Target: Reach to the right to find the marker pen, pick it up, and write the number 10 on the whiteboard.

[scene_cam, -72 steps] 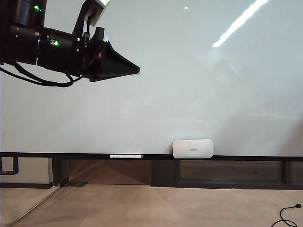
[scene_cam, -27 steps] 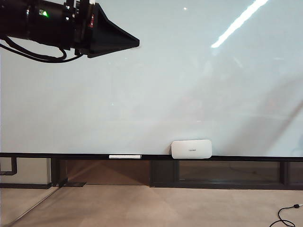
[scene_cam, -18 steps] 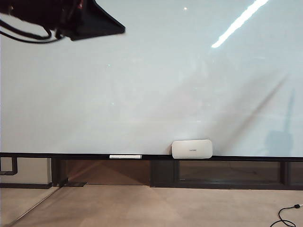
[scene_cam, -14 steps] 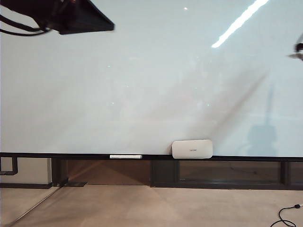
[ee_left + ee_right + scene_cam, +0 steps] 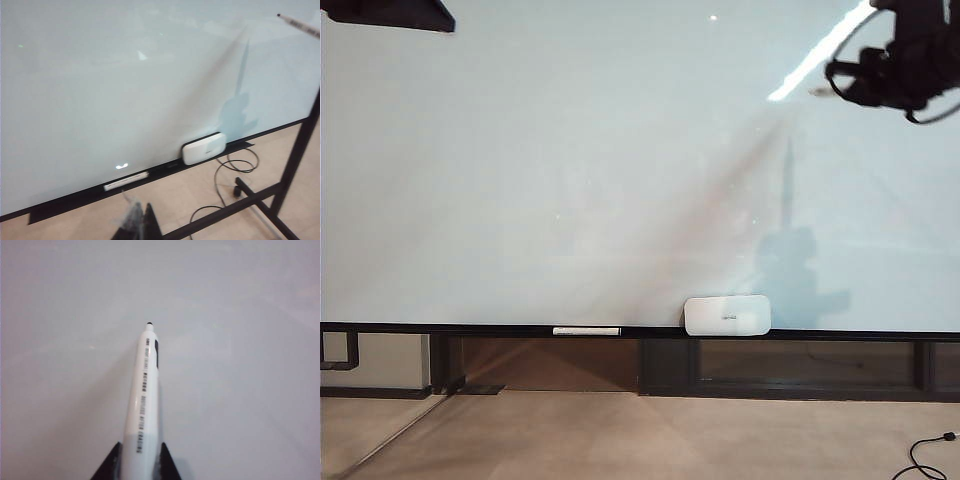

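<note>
Right pincer (image 5: 140,460) clamps the pen (image 5: 144,405), tip off the blank board (image 5: 570,180). I ease in square, light contact. Left pincer (image 5: 137,227): grip unclear.

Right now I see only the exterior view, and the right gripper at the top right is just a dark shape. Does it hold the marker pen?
Observer: Yes. In the right wrist view the right gripper is shut on a white marker pen, uncapped, black tip toward the whiteboard.
Operator: Does the tip touch the board?
Observer: Seemingly not: the left wrist view shows the tip apart from its shadow.
Operator: And the left gripper, top left?
Observer: Shut, holding nothing.
</note>
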You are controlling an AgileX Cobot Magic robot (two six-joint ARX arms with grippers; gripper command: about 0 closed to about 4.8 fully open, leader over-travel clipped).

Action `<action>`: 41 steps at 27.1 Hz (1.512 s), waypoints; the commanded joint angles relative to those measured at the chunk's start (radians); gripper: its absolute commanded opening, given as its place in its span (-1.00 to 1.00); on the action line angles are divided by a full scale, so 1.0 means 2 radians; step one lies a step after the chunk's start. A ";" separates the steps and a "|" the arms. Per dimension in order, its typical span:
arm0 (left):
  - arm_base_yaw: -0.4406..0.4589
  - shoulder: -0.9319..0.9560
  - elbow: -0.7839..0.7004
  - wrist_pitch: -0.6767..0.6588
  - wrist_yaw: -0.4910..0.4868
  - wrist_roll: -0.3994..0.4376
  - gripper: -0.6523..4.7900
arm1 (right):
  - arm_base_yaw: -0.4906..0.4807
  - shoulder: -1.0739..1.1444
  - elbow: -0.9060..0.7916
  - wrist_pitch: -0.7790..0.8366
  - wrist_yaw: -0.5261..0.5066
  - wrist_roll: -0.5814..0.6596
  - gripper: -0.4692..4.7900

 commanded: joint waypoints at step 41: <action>0.069 -0.042 0.104 -0.028 0.053 0.065 -0.78 | 0.167 0.109 0.325 -0.152 0.024 0.035 -0.84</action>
